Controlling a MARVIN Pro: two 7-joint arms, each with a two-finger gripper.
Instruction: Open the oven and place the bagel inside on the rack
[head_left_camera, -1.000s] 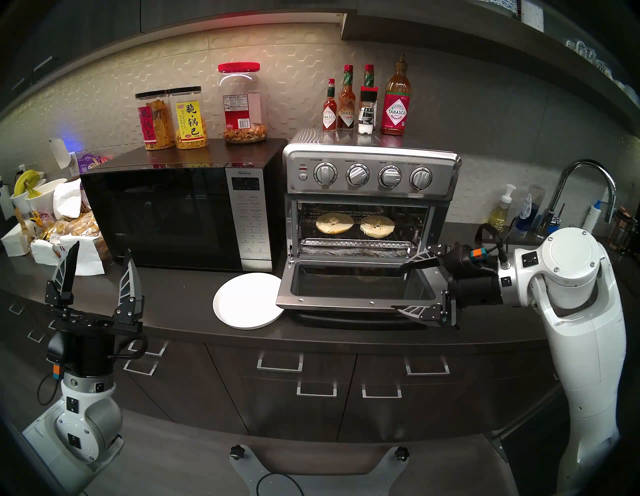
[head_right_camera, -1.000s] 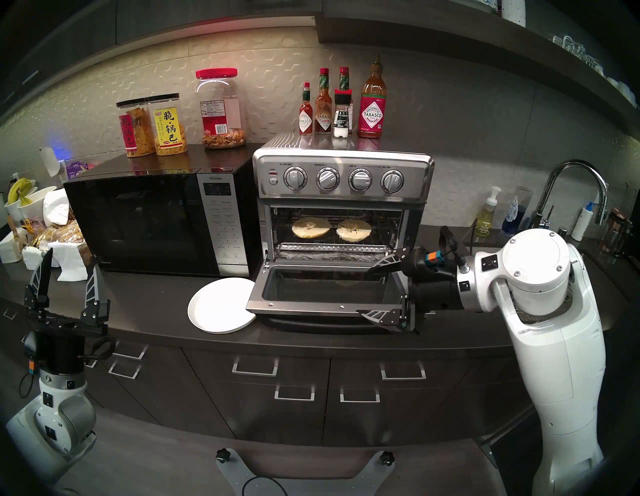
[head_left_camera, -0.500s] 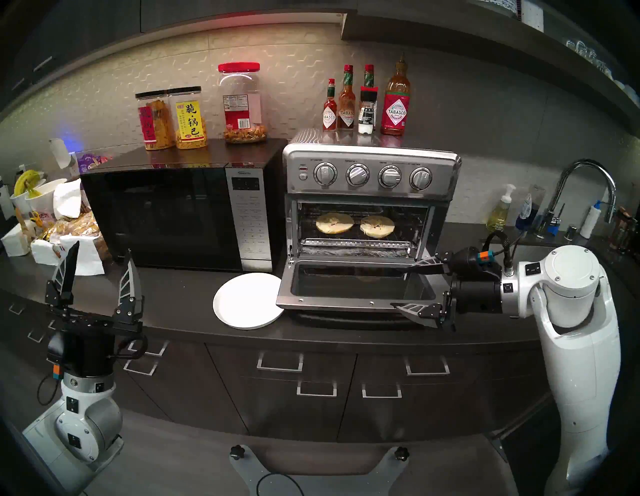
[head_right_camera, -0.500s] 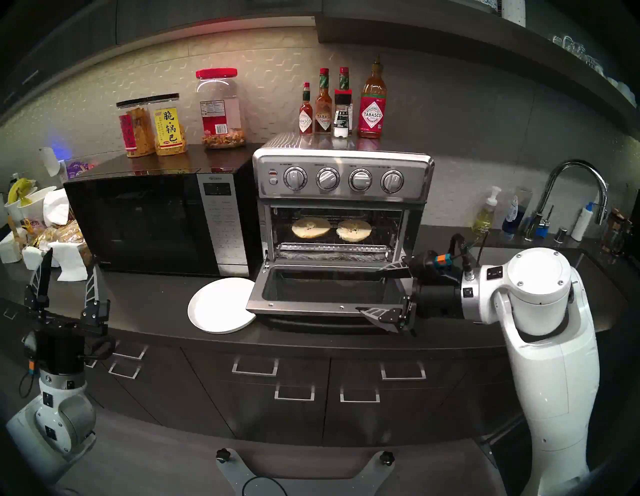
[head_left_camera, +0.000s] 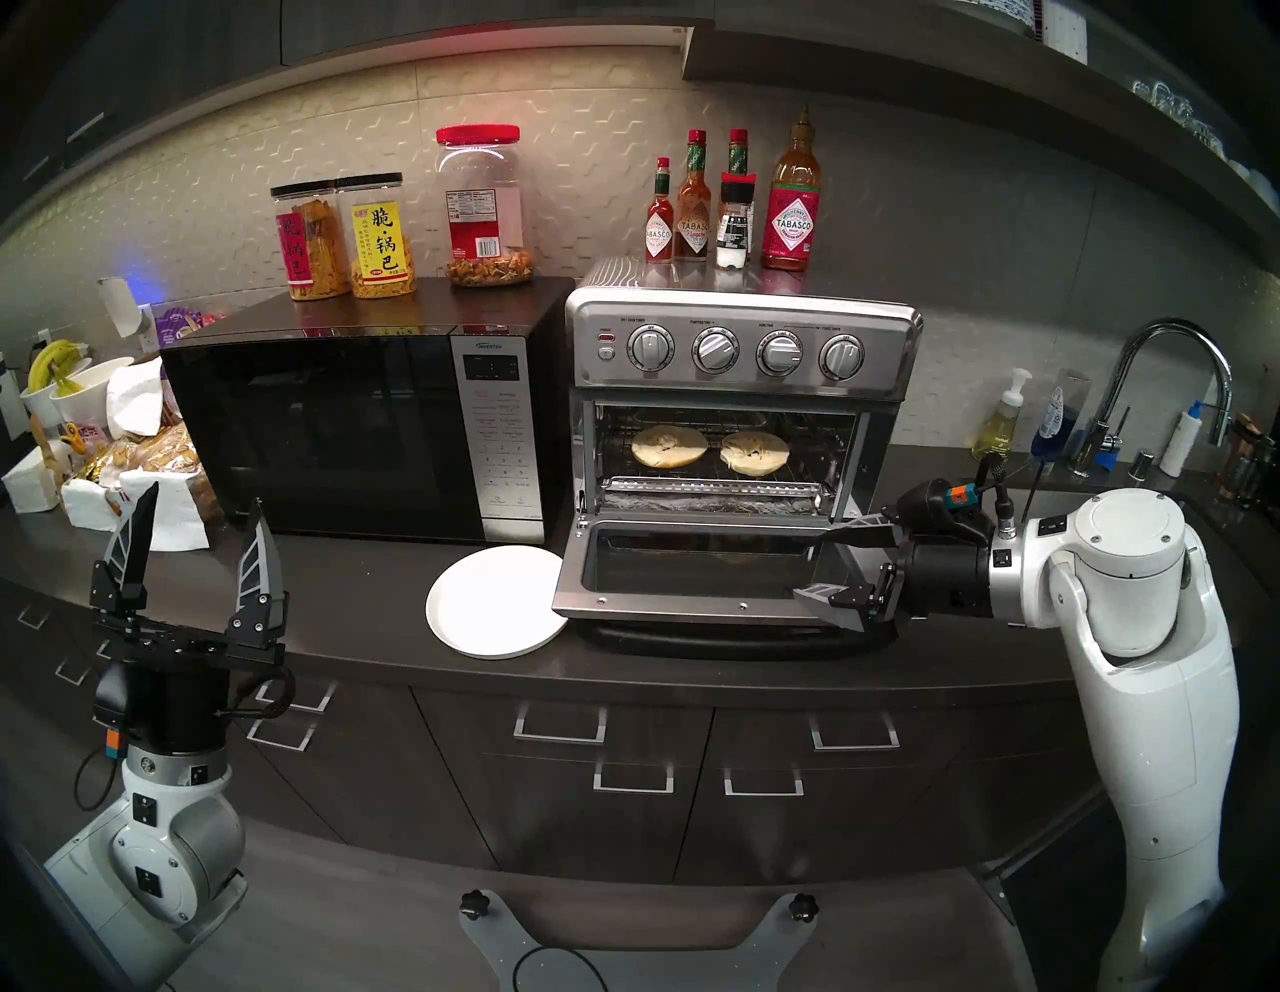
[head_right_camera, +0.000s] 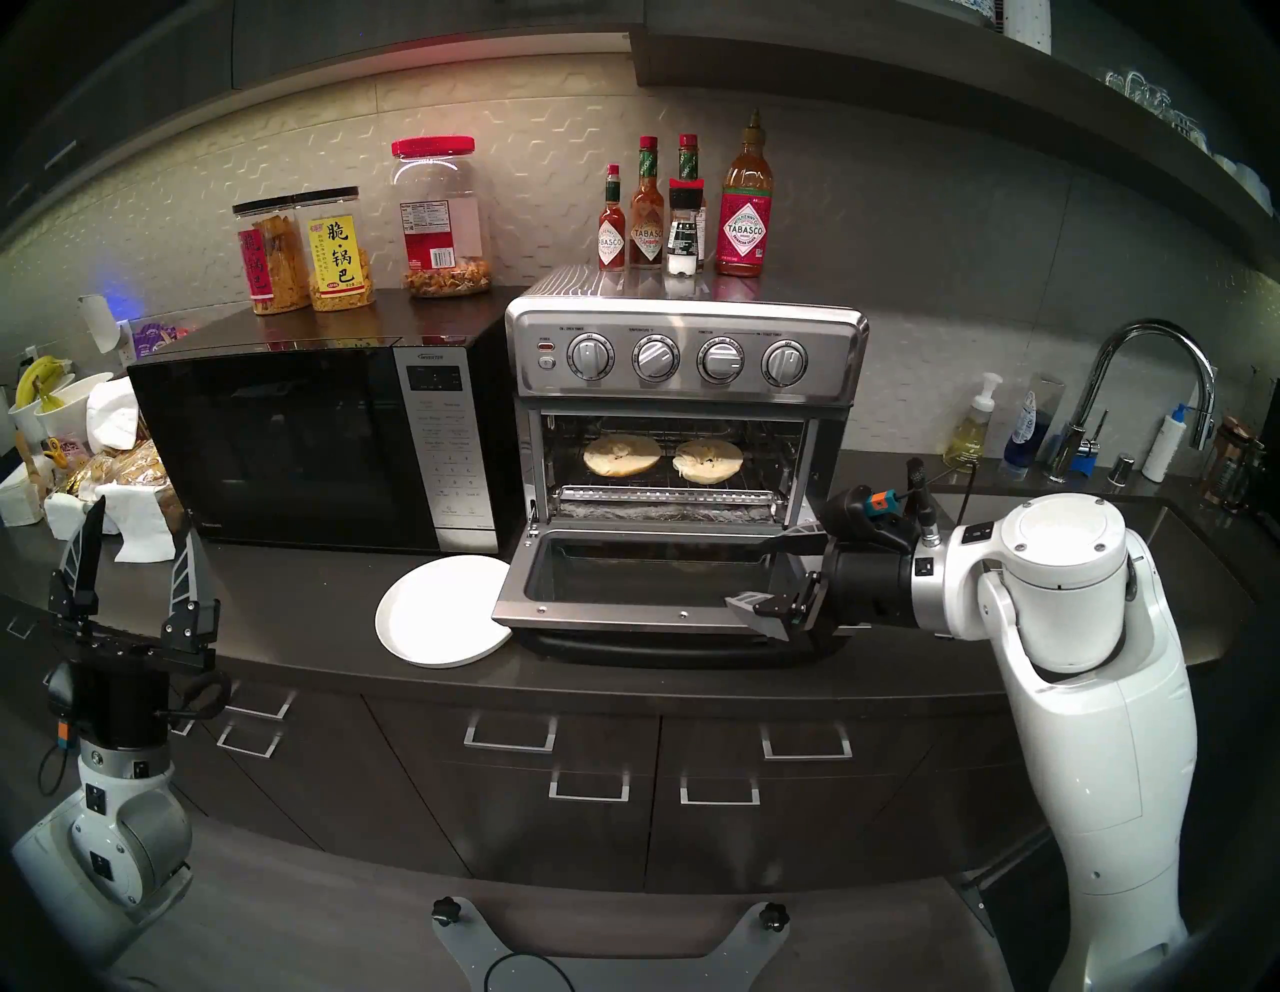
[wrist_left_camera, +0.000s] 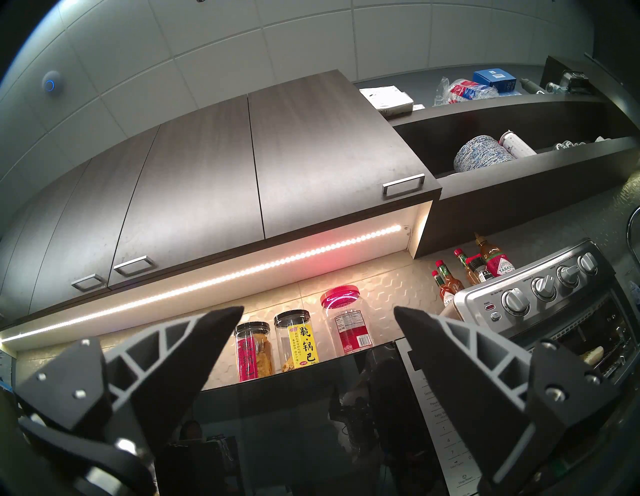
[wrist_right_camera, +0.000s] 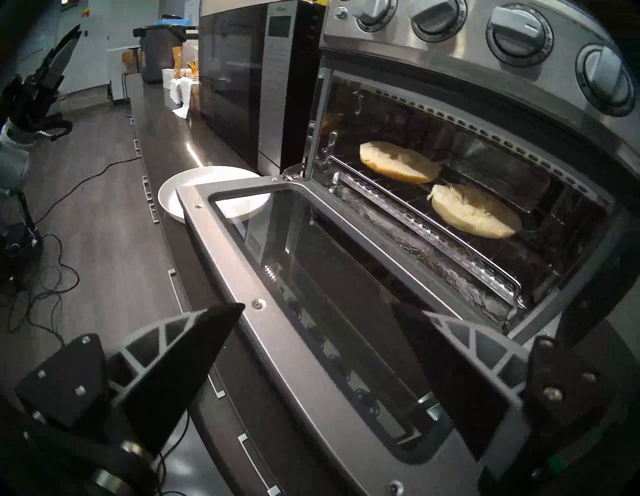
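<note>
The stainless oven (head_left_camera: 741, 346) stands with its glass door (head_left_camera: 692, 604) dropped flat. Both bagel halves (head_left_camera: 669, 446) (head_left_camera: 754, 452) lie cut face up on the wire rack (head_left_camera: 713, 474), above the foil-lined tray (head_left_camera: 713, 496); the right wrist view shows them too (wrist_right_camera: 398, 161) (wrist_right_camera: 474, 211). My right gripper (head_left_camera: 803, 572) (wrist_right_camera: 318, 306) is open and empty at the door's right end, one finger over the glass, the other by the front edge. My left gripper (head_left_camera: 205, 495) (wrist_left_camera: 318, 308) points up, open and empty, far left of the oven.
A black microwave (head_left_camera: 332, 429) stands left of the oven, with snack jars (head_left_camera: 374, 242) on top. A white plate (head_left_camera: 485, 603) lies partly under the door's left corner. Sauce bottles (head_left_camera: 789, 208) stand on the oven. Faucet (head_left_camera: 1177, 374) and soap are at right, bread bags (head_left_camera: 138, 457) at left.
My right wrist has rolled and the arm's elbow has sunk, bringing the lower finger up nearer the door's front edge. The gripper stayed open. Left arm, door and bagel halves have not moved.
</note>
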